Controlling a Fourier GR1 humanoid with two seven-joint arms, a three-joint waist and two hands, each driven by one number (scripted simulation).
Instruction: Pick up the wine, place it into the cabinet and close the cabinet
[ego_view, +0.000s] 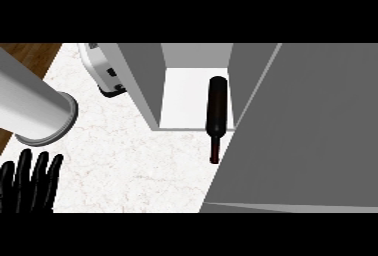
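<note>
While the wine bottle (216, 112) lies on its side across the front edge of the cabinet (193, 95), its dark body rests on the white cabinet floor and its thin neck sticks out over the pale marbled surface (140, 165), pointing toward the view's lower edge. The bottle sits close to the cabinet's right wall. A large grey panel, apparently the open cabinet door (303, 135), fills the right part of the view, and its edge runs just beside the bottle's neck. At the lower left, the left robot hand (31, 185) shows with black fingers straight and pointing up, holding nothing and well apart from the bottle. A grey cylindrical object stands on the surface above that hand. Behind it, near the cabinet's left wall, a white appliance with dark knobs (103, 72) stands on the surface. A strip of brown wood shows at the far left. The right robot hand does not appear anywhere.
</note>
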